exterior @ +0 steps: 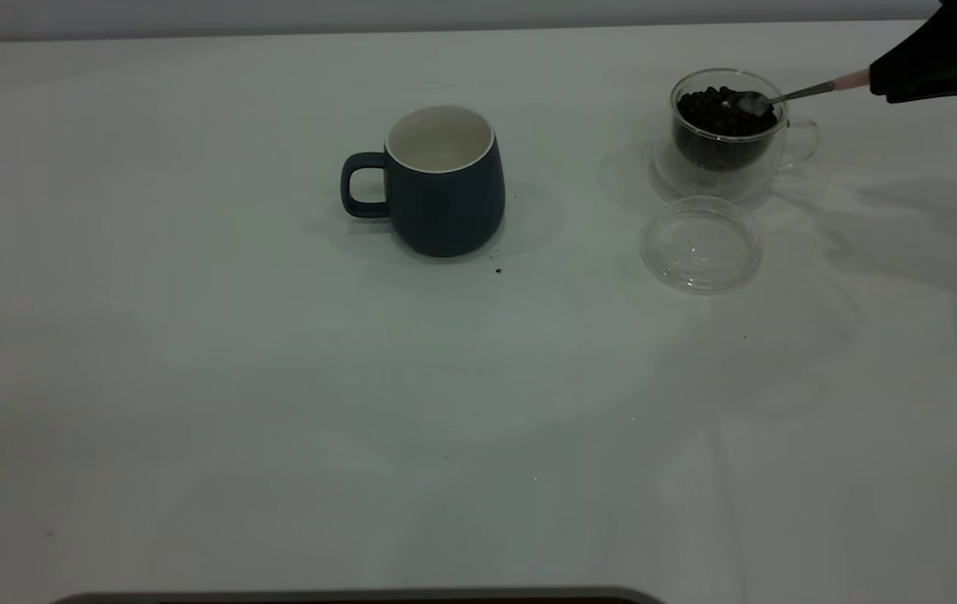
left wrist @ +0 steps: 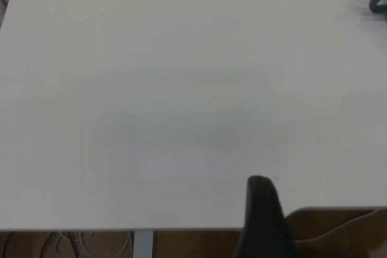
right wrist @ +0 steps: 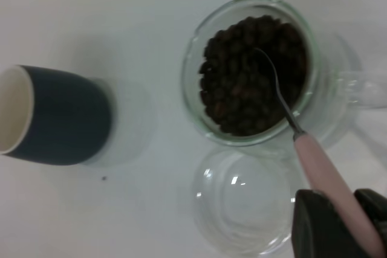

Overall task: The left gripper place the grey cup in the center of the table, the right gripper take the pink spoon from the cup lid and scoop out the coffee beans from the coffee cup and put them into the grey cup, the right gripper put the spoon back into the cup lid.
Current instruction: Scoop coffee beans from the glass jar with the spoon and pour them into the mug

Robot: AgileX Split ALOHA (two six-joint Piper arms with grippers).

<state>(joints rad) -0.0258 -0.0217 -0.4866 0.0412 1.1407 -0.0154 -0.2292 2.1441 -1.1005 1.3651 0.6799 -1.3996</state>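
Note:
The grey cup (exterior: 444,180) stands upright near the middle of the table, handle to the left, white inside; it also shows in the right wrist view (right wrist: 60,116). The glass coffee cup (exterior: 725,126) holds dark coffee beans (right wrist: 248,83). The clear cup lid (exterior: 700,243) lies in front of it, with nothing in it. My right gripper (exterior: 939,63) is shut on the handle of the pink spoon (right wrist: 320,167), at the far right above the table. The spoon's metal bowl (exterior: 753,102) rests on the beans inside the coffee cup. My left gripper (left wrist: 266,222) is parked over the table's edge, away from the cups.
A small dark crumb (exterior: 498,270) lies on the white table just in front of the grey cup. The grey cup's handle shows at the border of the left wrist view (left wrist: 380,1). Bare table stretches in front of and to the left of the cups.

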